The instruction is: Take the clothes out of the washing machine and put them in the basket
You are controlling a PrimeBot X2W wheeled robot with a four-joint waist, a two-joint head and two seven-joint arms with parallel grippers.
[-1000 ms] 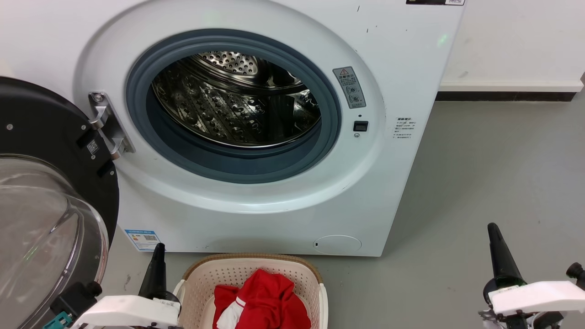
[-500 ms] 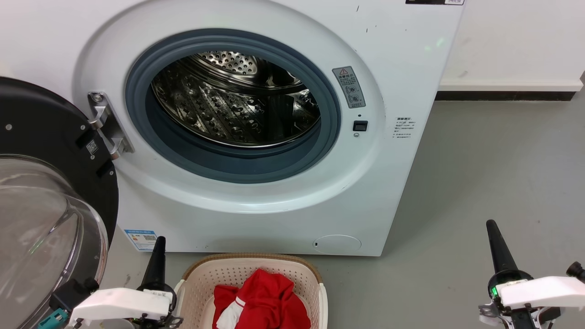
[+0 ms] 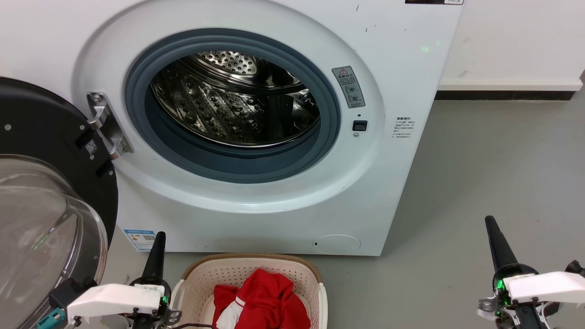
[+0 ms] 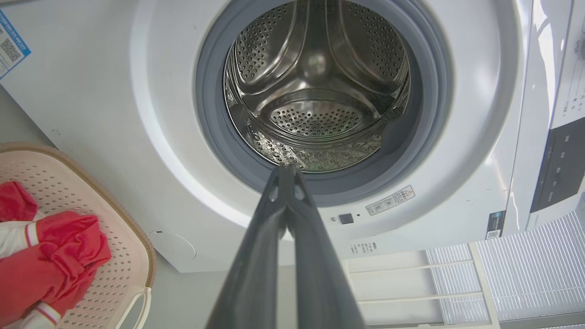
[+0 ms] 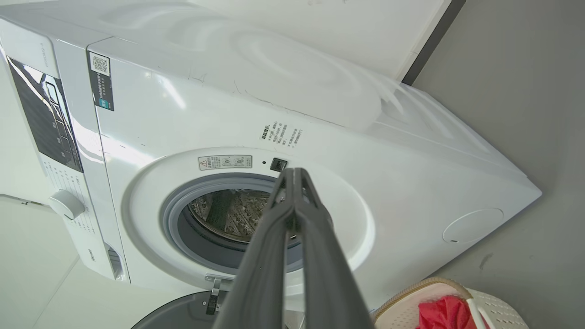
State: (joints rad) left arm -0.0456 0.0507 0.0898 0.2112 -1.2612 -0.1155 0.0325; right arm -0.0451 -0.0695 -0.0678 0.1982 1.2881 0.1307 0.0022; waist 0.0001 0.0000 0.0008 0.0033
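The white washing machine (image 3: 256, 219) stands with its door (image 3: 45, 228) swung open to the left, and its steel drum (image 3: 233, 105) holds no fabric that I can see. The red clothes (image 3: 265, 301) with white panels lie bunched in the cream basket (image 3: 237, 269) on the floor in front of the machine. My left gripper (image 3: 159, 237) is shut and empty, just left of the basket. My right gripper (image 3: 490, 221) is shut and empty, over the floor far to the basket's right. The wrist views show the clothes (image 4: 45, 260) (image 5: 445, 315) in the basket (image 4: 123, 219) (image 5: 411, 297).
Grey floor (image 3: 493, 160) stretches to the right of the machine up to a white wall with a dark skirting (image 3: 502, 96). The open door's glass bowl (image 3: 36, 237) bulges out at the lower left, close to my left arm.
Both arms have drifted slightly: the left wrist body has slid a little left and the right gripper has risen a little in the head view. Clothes and basket have not moved.
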